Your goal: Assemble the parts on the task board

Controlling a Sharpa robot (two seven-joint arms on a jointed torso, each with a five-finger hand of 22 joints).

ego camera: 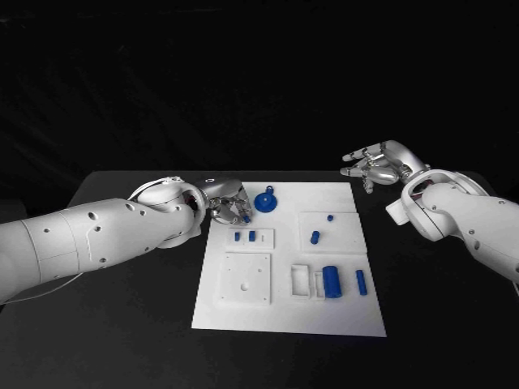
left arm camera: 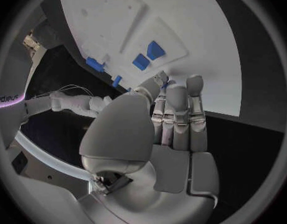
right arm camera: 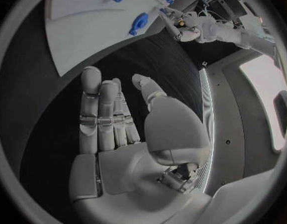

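The white task board [ego camera: 289, 312] lies mid-table. My left hand [ego camera: 222, 204] hovers over its far left corner, thumb and a finger pinching a small blue part [ego camera: 244, 217]; the left wrist view shows a sliver of the blue part [left arm camera: 170, 83] at the thumb tip. A round blue part with a handle [ego camera: 265, 201] lies just to the right of that hand. Two small blue pieces [ego camera: 244, 237] sit in a recessed block below it. My right hand [ego camera: 375, 166] is raised beyond the board's far right corner, fingers apart and holding nothing.
Also on the board are a white square plate [ego camera: 246, 278], a white frame [ego camera: 301, 279], a blue cylinder [ego camera: 331, 281], a slim blue piece [ego camera: 362, 281] and a blue peg [ego camera: 315, 237]. Black tabletop [ego camera: 447, 308] surrounds the board.
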